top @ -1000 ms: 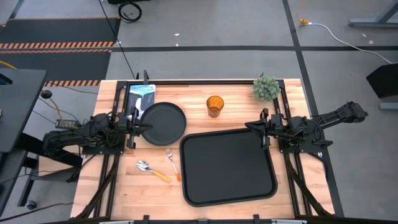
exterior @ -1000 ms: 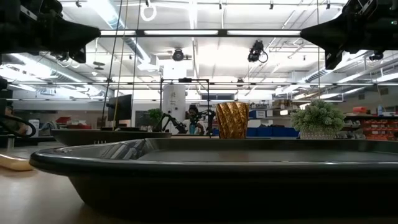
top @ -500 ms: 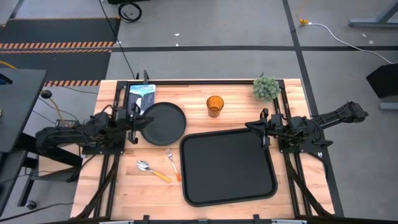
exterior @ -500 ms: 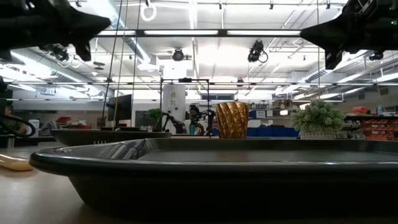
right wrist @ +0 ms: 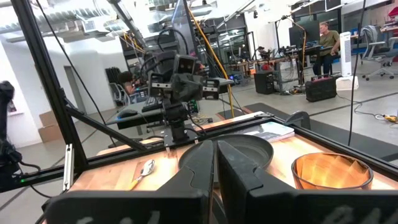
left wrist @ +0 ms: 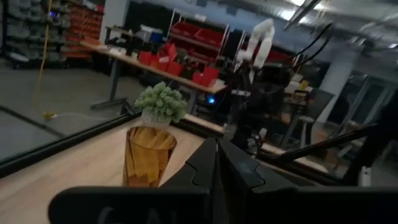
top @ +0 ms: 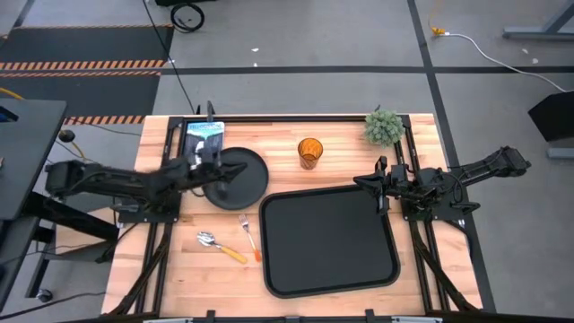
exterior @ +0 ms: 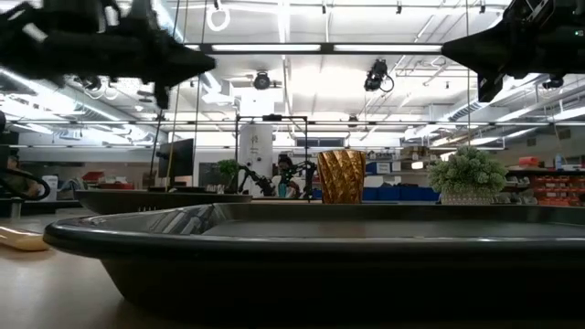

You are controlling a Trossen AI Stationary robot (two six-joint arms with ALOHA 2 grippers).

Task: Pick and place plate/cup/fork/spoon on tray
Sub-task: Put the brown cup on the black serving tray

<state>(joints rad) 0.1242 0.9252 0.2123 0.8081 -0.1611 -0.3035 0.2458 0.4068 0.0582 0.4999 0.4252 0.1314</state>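
Bench (top: pixel 179 269) wood, tray (top: pixel 328 240) is my landmark, sitting toward the bench's right half, nothing in it. High view gives the whole layout; low view only has the tray's rim (exterior: pixel 302 233) filling the foreground with the rest peeking over it.

Plate (top: pixel 240 177) sits just left of the tray's far-left corner, flat on the bench. My left gripper (top: pixel 208 160) is over the plate's left rim, arm reaching in from the left edge. In the left wrist view my two fingers (left wrist: pixel 205 163) lie pressed together, closed on nothing. The low view shows this gripper (exterior: pixel 187 64) up in the air, clear of the bench.

My right gripper (top: pixel 368 182) hangs at the tray's far-right edge, arm folded to the right of it. Right wrist view has its fingers (right wrist: pixel 200 163) together too, nothing held.

Cup (top: pixel 310 152) stands upright beyond the tray's far edge, well apart from the plate. Left wrist view sees it close up (left wrist: pixel 148 155), with a small potted plant (left wrist: pixel 161 102) behind; high view puts that plant (top: pixel 384 126) beyond the tray's far-right corner.

Fork (top: pixel 248 235) lies just left of the tray's left edge, handle toward the near side. Spoon (top: pixel 220 247) lies left of the fork, farther from the tray. The right wrist view catches the spoon (right wrist: pixel 143 171) and plate (right wrist: pixel 239 149), not the fork.

A booklet (top: pixel 204 139) lies beyond the plate, at the far-left side.
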